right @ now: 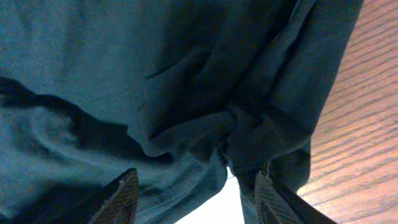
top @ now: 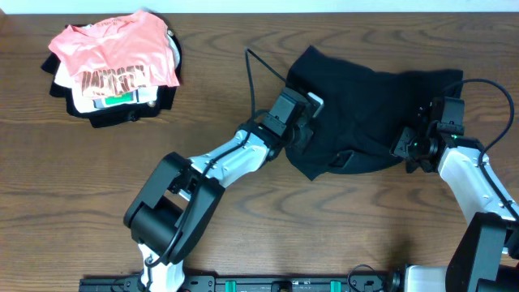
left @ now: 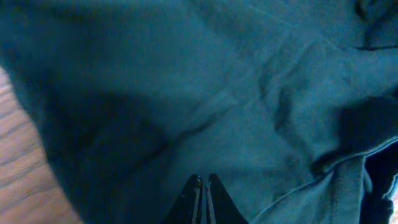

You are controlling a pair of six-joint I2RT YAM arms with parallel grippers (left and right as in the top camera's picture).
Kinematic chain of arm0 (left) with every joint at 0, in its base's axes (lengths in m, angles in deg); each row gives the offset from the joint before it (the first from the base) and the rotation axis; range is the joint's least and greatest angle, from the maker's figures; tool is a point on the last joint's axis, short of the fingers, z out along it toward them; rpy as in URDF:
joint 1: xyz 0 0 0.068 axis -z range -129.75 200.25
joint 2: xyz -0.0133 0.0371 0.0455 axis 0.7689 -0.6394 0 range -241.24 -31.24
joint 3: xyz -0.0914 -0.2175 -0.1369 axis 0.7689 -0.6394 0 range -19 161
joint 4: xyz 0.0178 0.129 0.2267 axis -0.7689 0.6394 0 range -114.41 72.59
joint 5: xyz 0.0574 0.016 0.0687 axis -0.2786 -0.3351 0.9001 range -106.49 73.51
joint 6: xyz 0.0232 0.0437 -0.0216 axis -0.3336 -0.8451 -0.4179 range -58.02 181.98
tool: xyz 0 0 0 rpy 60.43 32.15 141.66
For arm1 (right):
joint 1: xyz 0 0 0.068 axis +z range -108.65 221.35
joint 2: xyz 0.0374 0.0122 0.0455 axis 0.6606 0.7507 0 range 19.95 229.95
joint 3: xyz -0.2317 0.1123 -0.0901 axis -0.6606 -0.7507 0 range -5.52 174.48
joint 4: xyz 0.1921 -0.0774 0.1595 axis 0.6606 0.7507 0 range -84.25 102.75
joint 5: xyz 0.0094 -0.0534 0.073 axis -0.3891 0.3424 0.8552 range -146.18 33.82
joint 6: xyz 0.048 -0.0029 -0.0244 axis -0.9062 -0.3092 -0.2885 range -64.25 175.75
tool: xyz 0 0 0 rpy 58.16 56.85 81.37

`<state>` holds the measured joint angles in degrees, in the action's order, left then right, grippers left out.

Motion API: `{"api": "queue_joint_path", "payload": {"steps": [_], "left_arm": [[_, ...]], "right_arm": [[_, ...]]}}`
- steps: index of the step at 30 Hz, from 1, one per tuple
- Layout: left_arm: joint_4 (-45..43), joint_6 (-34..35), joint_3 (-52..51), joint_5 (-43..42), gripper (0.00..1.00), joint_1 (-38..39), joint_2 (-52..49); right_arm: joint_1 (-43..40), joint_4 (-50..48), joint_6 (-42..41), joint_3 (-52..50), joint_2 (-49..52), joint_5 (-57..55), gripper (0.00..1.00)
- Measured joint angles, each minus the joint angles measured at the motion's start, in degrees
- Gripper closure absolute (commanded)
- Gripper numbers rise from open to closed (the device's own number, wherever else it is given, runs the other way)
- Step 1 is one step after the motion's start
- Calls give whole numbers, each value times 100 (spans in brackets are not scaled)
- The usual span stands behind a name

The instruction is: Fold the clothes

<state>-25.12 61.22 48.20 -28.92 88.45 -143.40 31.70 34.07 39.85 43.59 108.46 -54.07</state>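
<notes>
The left tool [left: 202,186] sits lowest in its wrist view, its two fingers pressed flat together to a point. It is closed, and no cloth shows between them. Just beyond lies the black garment [left: 236,93], wrinkled and filling nearly the whole view, with a strip of wooden counter [left: 25,174] at the left. The right tool [right: 194,180] stands with its fingers [right: 121,199] spread wide, gripping nothing. A bunched knot of the garment's edge rises between them. Seen from overhead, the garment lies crumpled on the right half of the counter, the left tool at its left edge and the right tool at its right edge. Well apart, at the far left, a pink shirt [top: 105,49] tops a small pile.
</notes>
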Motion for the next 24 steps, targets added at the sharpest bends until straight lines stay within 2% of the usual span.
{"api": "queue_joint_path", "payload": {"steps": [8, 13, 14, 17, 19, 24], "left_arm": [[-129, 0, 0, 2, 94, 168, -280], [-144, 151, 0, 0, 94, 216, -466], [-151, 212, 0, 2, 94, 216, -492], [-249, 363, 0, 39, 94, 216, -553], [-269, 424, 0, 42, 94, 216, -562], [-271, 520, 0, 44, 94, 216, -564]], "right_arm": [[0, 149, 2, -2, 0, -98, 41], [0, 184, 2, -11, 0, -151, 44], [0, 184, 4, -11, 0, -157, 48], [0, 173, 33, -11, 0, -181, 83], [0, 173, 20, -11, 0, -212, 99], [-15, 94, 0, -11, 0, -278, 99]]}}
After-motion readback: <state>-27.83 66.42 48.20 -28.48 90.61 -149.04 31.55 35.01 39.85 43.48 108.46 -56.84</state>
